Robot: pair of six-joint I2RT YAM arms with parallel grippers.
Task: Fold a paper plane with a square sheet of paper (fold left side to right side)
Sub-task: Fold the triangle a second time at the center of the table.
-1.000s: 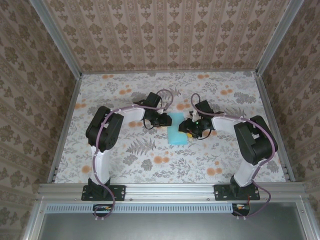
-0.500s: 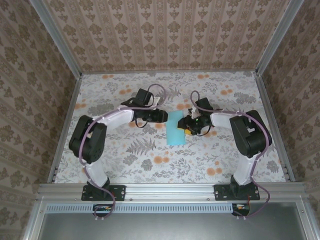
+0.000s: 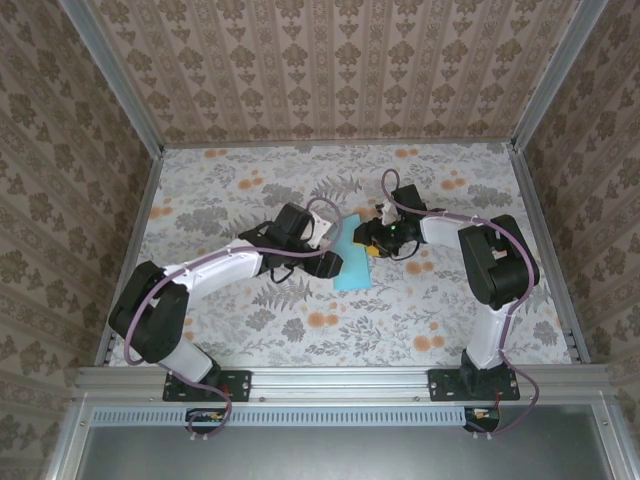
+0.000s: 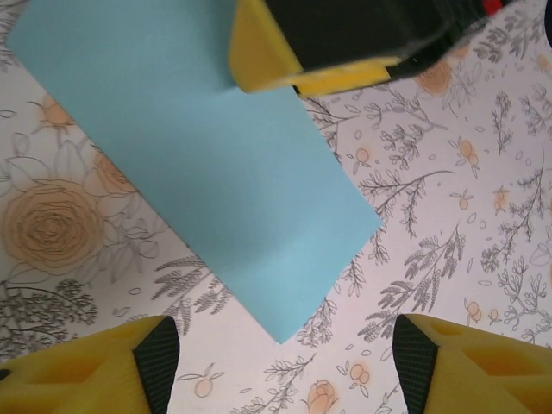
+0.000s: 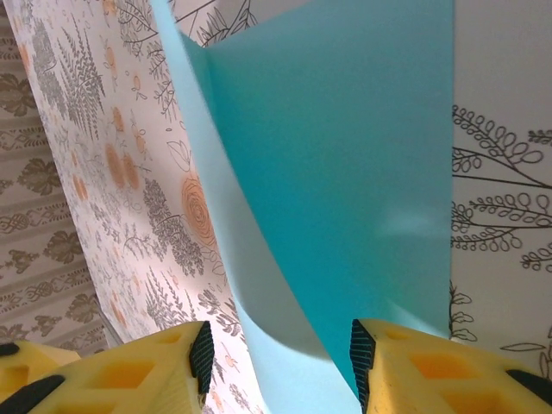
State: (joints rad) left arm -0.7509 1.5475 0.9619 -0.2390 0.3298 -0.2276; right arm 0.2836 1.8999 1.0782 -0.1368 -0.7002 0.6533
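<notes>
Now, square sheet of paper [image 3: 352,271]: cyan-blue, lying mid-table as a narrow doubled strip between the two grippers; on the right wrist camera one layer curls up off the other.
Left gripper [image 4: 280,345]: released, yellow fingers spread wide, hovering over the strip's near corner without touching it.
Right gripper [image 5: 280,345]: fingers apart, the lifted layer's edge running into the gap between them; no clamp on the paper is visible.
Right gripper seen by the left wrist camera: a yellow fingertip sits at the strip's far edge.
Table [image 3: 450,300]: floral-patterned, bearing the paper.
</notes>
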